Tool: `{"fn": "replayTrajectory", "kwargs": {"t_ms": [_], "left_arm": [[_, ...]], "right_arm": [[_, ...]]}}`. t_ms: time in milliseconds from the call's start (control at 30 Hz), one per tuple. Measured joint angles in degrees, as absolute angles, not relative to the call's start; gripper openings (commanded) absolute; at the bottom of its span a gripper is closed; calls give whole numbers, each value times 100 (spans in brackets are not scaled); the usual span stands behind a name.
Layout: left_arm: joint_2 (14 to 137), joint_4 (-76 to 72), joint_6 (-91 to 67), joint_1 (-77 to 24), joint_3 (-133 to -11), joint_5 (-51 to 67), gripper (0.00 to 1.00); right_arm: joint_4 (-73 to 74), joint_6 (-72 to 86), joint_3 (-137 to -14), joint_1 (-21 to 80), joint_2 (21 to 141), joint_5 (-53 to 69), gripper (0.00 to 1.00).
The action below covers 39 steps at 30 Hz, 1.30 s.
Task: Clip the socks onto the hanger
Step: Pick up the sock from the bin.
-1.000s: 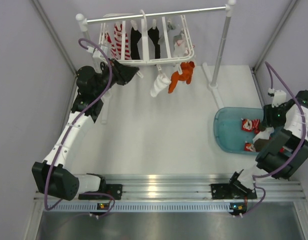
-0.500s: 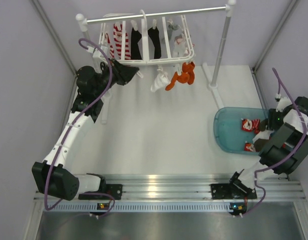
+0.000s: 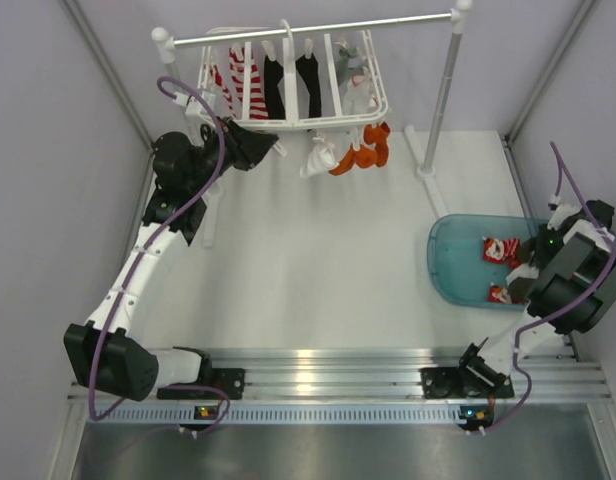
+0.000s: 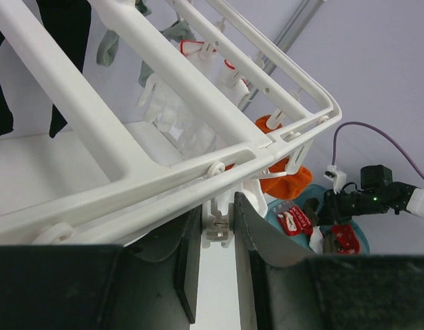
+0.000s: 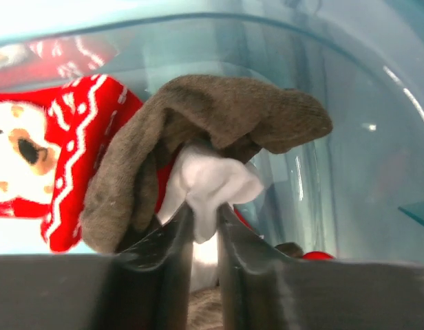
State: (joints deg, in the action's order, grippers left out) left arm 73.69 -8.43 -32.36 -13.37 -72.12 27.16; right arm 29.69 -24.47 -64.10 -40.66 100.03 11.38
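Observation:
The white hanger point(image 3: 293, 123) hangs from the rail at the back with striped point(image 3: 238, 88), black point(image 3: 290, 84) and grey socks point(image 3: 350, 74) on it. A white sock point(image 3: 318, 155) and an orange sock point(image 3: 366, 148) dangle below its front edge. My left gripper point(image 3: 260, 146) is shut on a small white clip point(image 4: 217, 221) under the hanger's front bar point(image 4: 164, 184). My right gripper point(image 3: 533, 277) is down in the teal bin, shut on a white sock point(image 5: 212, 180). A brown sock point(image 5: 219, 108) drapes over that white sock, beside a red patterned sock point(image 5: 71, 134).
The teal bin point(image 3: 443, 272) stands at the right with red patterned socks point(image 3: 500, 248) inside. The silver rail point(image 3: 318, 28) on white posts point(image 3: 443, 95) spans the back. Grey walls close in on both sides.
My right gripper has dropped deeper into the bin and closed on the white sock. The dangling white and orange socks have swung up and to the left a little. The left arm has held still.

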Motion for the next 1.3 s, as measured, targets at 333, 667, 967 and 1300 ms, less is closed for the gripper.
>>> {"fn": "replayTrajectory", "kwargs": {"t_ms": [333, 667, 967, 1300], "left_arm": [[7369, -840, -3177, -1337, -7212, 2718, 0], [7367, -836, -3131, -1337, -7212, 2716, 0], [7367, -834, -3129, -1337, -7212, 2714, 0], [7367, -834, -3131, -1337, -7212, 2718, 0]], "right_arm": [[3813, -3131, -6525, -4248, 9299, 1876, 0], [4606, -4318, -7653, -4257, 8416, 2849, 0], [5004, -3186, -7557, -4200, 8595, 3771, 0], [4683, -2842, -6125, -3417, 8267, 4805, 0]]}}
